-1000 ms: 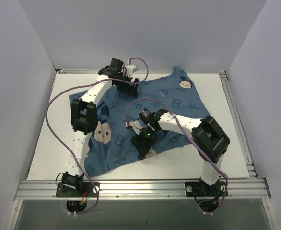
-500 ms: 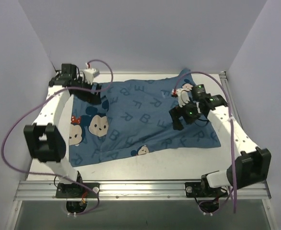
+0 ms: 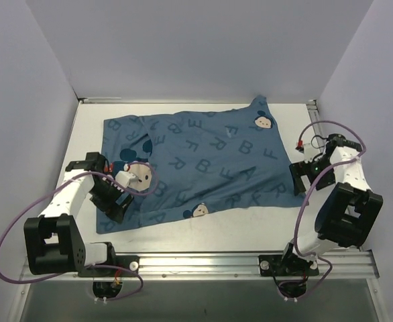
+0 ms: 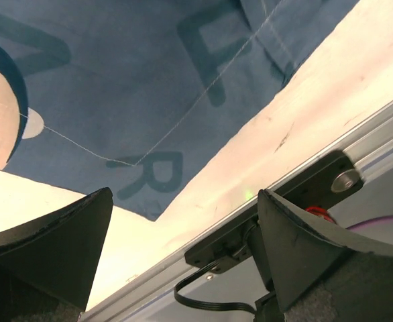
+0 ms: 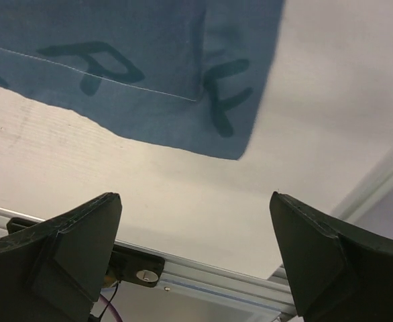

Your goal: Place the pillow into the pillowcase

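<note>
From the overhead camera I see the pillowcase (image 3: 203, 164) lying spread out on the white desk (image 3: 250, 225). Its long side runs left to right, and one pointed corner reaches toward the far wall. The blue cloth shows dark letters and several mouse faces. One face (image 3: 261, 121) sits near that far corner and another (image 3: 198, 210) at the near edge. The cloth looks fairly flat with a few shallow folds. I cannot tell from any view whether the pillow is inside it.

My left gripper (image 4: 185, 198) is over the near left corner of the pillowcase. Its jaws are spread wide, with nothing between them. Through its wrist camera I see both dark fingers (image 4: 55, 248) framing that corner of the cloth. Beyond it are a strip of bare desk and the aluminium rail (image 4: 357, 157) at the near edge. The fingers are clear of the fabric.

My right gripper (image 5: 195, 198) is just beside the right edge of the pillowcase, close to its near right corner. It too is fully spread and holds nothing. Its wrist camera shows that corner with stitching and printed letters, and bare desk under the gap between the fingers. Both arms are folded back toward their bases, the left at the left side of the desk and the right at the right.
</note>
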`<state>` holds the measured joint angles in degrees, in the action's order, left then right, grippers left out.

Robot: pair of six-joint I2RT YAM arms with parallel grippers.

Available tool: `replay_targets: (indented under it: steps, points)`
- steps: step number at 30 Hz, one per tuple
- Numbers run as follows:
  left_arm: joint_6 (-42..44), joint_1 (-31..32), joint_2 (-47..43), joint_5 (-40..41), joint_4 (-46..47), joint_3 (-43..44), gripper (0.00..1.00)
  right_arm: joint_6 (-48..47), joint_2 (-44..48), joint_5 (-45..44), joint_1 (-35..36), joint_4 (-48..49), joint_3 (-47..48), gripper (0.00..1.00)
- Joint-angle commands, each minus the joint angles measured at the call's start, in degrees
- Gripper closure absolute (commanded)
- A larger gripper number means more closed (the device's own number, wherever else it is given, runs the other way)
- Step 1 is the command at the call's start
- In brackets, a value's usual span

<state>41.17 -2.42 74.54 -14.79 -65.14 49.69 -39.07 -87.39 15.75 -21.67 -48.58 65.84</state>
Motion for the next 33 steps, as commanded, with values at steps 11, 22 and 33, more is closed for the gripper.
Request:
replay_targets:
  steps: [11,22,33]
  points:
    - [8.58,-1.19,9.55,10.02,8.61,-3.81,0.02,2.33,-7.96,-5.1,10.42,10.08,-12.32,0.0]
    - [11.66,-1.1,18.1,8.82,14.08,-1.45,0.74,3.91,-10.08,-9.16,10.51,18.17,-13.11,0.87]
    - [6.21,-5.67,2.1,-8.06,6.88,11.74,1.0,5.32,8.99,8.41,-0.3,6.93,-4.42,1.0]
